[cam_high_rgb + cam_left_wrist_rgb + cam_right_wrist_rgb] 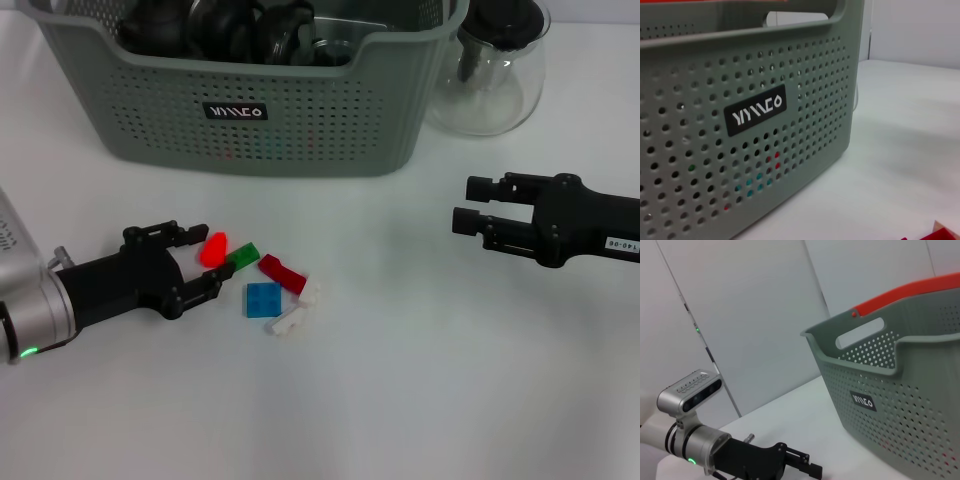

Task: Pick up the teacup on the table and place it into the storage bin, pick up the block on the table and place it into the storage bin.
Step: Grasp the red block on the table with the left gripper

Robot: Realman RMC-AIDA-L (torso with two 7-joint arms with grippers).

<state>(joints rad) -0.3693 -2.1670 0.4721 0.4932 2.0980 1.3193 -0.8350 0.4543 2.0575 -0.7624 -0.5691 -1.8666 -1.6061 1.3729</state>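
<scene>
Your storage bin (300, 130) carried a black label (236, 111) — its white letters read roughly "VIVACO", uncertainly. In front of it, the left gripper (205, 266) was spread around a red block (213, 248); the right gripper (470, 205) hung open — dark contents inside stayed indistinct.

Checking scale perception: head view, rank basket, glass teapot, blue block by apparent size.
1. Basket, largest by far.
2. Glass teapot, partly cut off by the frame.
3. Blue block, smallest, though it is nearer the camera.

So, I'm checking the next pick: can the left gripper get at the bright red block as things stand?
Probably yes: the left gripper is open on the table, with the bright red block right at its fingertips and nothing between them.
</scene>
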